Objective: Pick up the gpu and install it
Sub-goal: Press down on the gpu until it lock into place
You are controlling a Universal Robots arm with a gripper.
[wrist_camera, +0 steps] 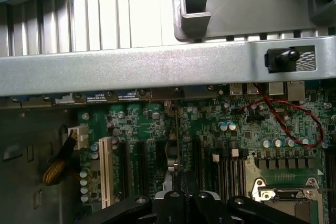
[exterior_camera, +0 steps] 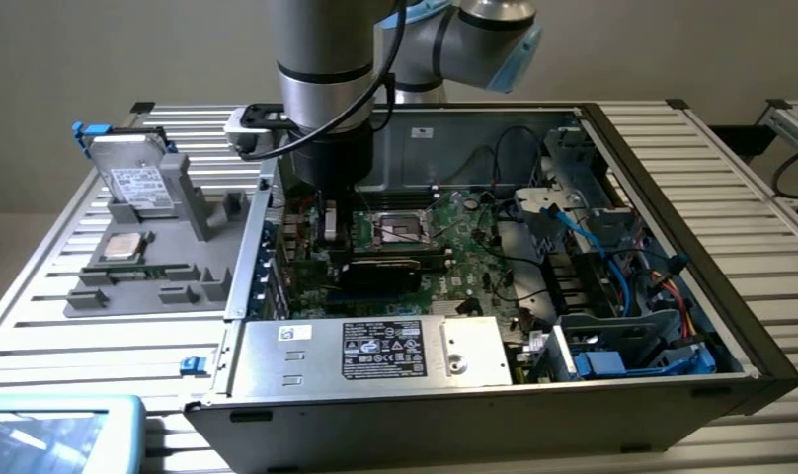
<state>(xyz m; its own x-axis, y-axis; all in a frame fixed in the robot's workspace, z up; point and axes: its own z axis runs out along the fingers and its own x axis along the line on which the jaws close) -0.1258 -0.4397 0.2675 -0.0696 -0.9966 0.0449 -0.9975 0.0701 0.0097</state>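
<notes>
My gripper (exterior_camera: 327,209) reaches down into the open computer case (exterior_camera: 715,296), over the expansion slots at the motherboard's (exterior_camera: 465,257) side toward the exterior view's left. In the wrist view its black fingers (wrist_camera: 173,203) are shut on a thin card seen edge-on, the gpu (wrist_camera: 174,157). The card stands upright, with its lower edge among the dark slots beside the white slot (wrist_camera: 105,171). From these views I cannot tell whether it is seated in a slot. In the exterior view the gpu (exterior_camera: 328,229) is a dark card just below and right of the fingers, plainly in view.
A grey parts holder (exterior_camera: 149,286) stands outside the case on the exterior view's left, with a hard drive (exterior_camera: 138,178) and a processor (exterior_camera: 119,247) on it. Inside are the CPU socket (exterior_camera: 396,229), the power supply (exterior_camera: 372,351) and blue cables (exterior_camera: 610,296). The case wall (wrist_camera: 157,66) runs close by.
</notes>
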